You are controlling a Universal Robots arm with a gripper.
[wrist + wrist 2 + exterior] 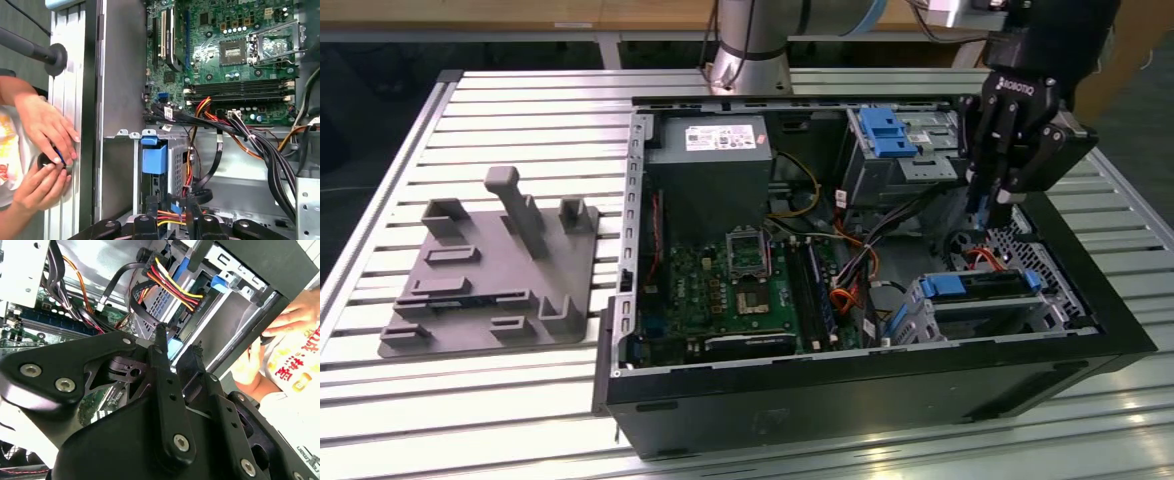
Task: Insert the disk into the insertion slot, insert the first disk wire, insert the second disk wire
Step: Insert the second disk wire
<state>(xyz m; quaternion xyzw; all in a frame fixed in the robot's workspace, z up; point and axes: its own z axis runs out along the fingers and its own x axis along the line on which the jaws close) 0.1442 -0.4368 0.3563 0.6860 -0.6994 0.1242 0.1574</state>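
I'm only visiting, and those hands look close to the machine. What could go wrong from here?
The person's hands sit just outside the computer case, not far from the gripper, so a sideways swing might hit them. The red and yellow wires run right by the gripper and could snag or get pulled.

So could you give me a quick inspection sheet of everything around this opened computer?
Surface: slatted metal table carrying an open computer case.
Job's things: the disk in its blue carrier sits inside the insertion slot.
Clutter: grey fixture plate with upright posts, to the exterior view's left of the case.
Grippers: the gripper hangs over the case, close to the slot.
Cables: red, yellow and black wire bundle runs by the slot.
Surroundings: a person's hands just outside the case wall.
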